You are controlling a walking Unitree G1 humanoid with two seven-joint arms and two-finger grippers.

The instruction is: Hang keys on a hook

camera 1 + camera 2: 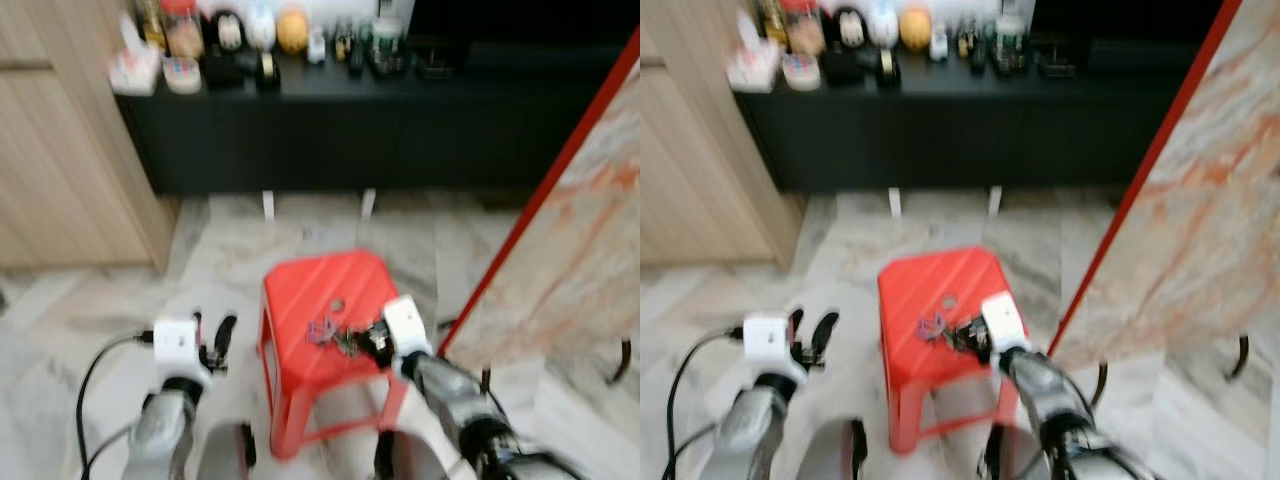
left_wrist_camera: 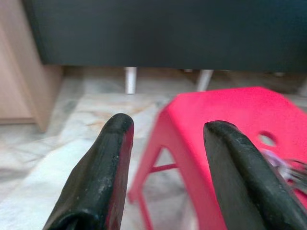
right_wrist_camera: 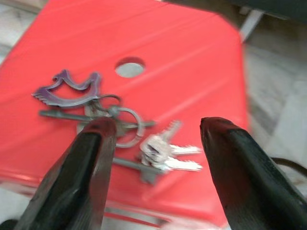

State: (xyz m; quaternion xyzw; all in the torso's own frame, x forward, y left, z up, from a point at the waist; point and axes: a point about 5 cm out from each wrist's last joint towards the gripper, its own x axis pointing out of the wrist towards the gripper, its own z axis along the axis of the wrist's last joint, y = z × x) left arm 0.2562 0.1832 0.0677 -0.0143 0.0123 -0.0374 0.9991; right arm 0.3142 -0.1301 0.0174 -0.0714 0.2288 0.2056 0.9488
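Marble floor underfoot, a long black cabinet (image 1: 340, 130) against the far wall with small clutter along its top, and a red stool (image 1: 325, 300) near us at centre. We have the keys (image 3: 120, 124) lying flat on the stool's seat toward its near right edge, a purple charm and several rings and silver keys spread loosely, just near of the seat's round hole. Our right gripper (image 3: 153, 167) hovers over them with fingers parted wide, holding nothing, one finger above the ring and the other out past the silver keys. Our left gripper (image 2: 168, 158) sits off to the stool's left, also parted and empty. We see no hook. Risks as we judge them: closing on one stray key lets the bunch dangle and slip; flat metal on smooth plastic may skid off the near edge; head views are blurred, so aim is uncertain.
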